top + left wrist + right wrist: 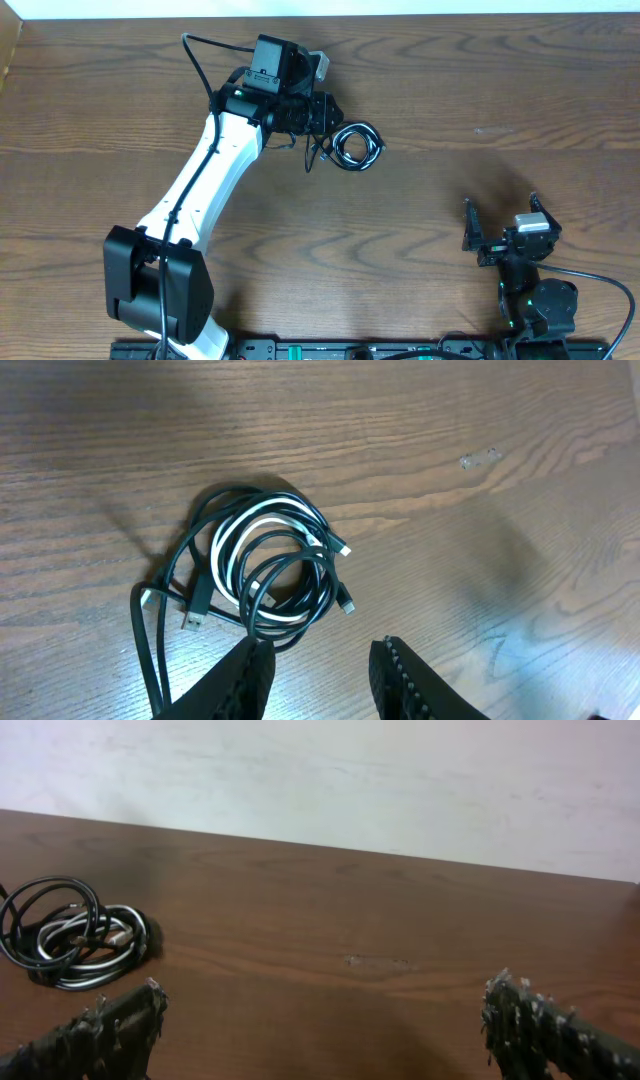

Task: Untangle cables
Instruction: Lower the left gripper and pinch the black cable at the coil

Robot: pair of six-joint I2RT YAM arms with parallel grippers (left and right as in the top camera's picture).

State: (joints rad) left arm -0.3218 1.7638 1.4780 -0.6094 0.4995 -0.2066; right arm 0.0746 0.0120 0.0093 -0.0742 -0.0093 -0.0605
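A coiled bundle of thin, flexible black and white cables [265,565] is seen lying flat on the dark brown wood-grain tabletop [480,420], toward its far middle, just beside the left arm's black two-finger gripper [322,670]. The step in hand is judged to be a first pick from the bundle, and one cord should be singled out for it. A loose outer black loop or a free plug end is best taken, low and close to the wood, so that neighbouring loops are not pinched along with it. A slow pull away from the coil is advised, lest the turns be drawn into a knot.

The white cord [222,555] is wound in the middle, with black loops over and around it. Small metal-tipped plugs [346,604] are seen poking out at the coil's edge, and one black loop runs alongside one finger.

The left gripper's jaws are set partly apart above the near edge of the bundle, with nothing between them. The right arm's black gripper [325,1030] is spread wide and empty, well apart from the cables, near the tabletop's front right.
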